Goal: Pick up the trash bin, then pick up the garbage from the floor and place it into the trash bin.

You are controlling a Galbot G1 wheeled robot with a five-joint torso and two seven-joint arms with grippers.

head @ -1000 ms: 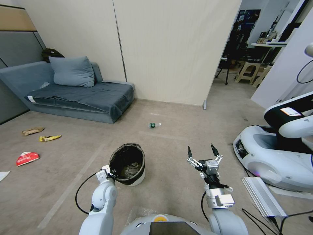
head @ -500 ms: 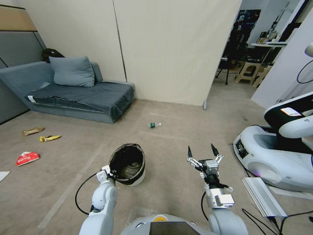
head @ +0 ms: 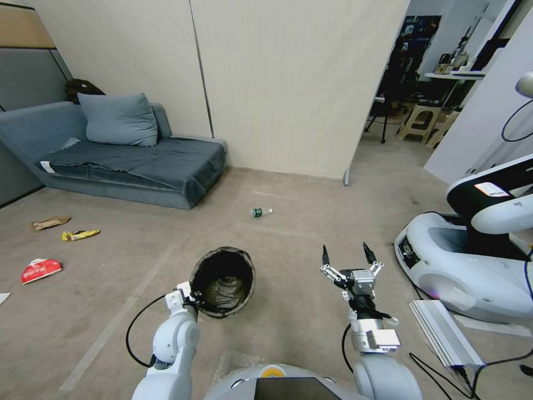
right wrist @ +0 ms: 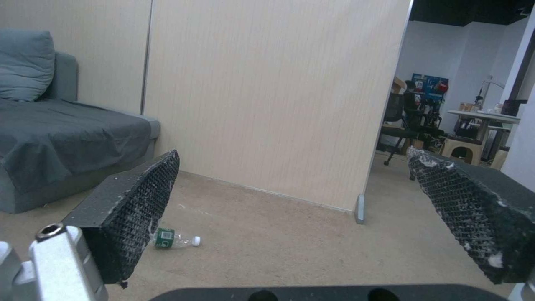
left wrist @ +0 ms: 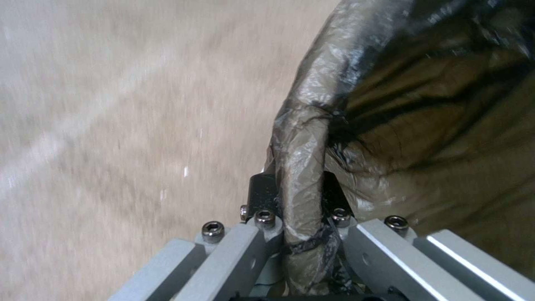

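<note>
The left gripper point(head: 191, 294) pinches the bag-lined rim of the trash bin point(head: 223, 281), which tilts and seems lifted clear of the floor point(head: 288, 311). The right gripper point(head: 345, 256) hangs beside it, fingers spread wide. A bottle point(head: 260, 211) lies on the floor ahead, and snack packets point(head: 41, 270) lie far left.

Thin, crinkled, glossy bag point(left wrist: 304, 138) lines the trash bin point(head: 225, 278); bottle point(right wrist: 175, 239) clear plastic; fingers point(right wrist: 139, 196) rough, matt mesh.

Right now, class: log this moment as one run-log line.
left gripper: shut on trash bin rim, bin tilted | right gripper: open, empty | bottle: on floor
</note>
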